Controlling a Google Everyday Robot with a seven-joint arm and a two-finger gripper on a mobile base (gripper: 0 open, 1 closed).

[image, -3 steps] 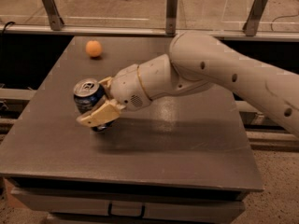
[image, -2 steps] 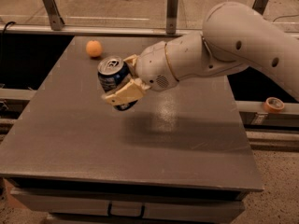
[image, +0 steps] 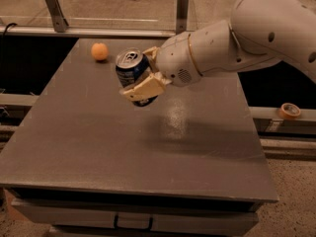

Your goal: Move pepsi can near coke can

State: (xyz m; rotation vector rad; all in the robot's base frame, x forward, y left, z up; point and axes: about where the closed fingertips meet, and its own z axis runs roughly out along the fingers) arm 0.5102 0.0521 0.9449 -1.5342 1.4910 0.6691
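Observation:
The pepsi can (image: 132, 73), dark blue with a silver top, is held tilted in the air above the grey table (image: 98, 147), over its far middle part. My gripper (image: 143, 78) is shut on it, with one cream finger (image: 143, 89) across the can's front. The white arm (image: 232, 43) reaches in from the upper right. The coke can is out of view.
An orange (image: 99, 51) lies on the table near its far left corner. A metal rail (image: 89, 32) runs behind the table. A roll of tape (image: 290, 110) sits on a ledge to the right. A drawer handle (image: 132, 226) shows below the front edge.
The arm has lifted the pepsi can off the table's left side and carried it up and to the right, toward the far middle.

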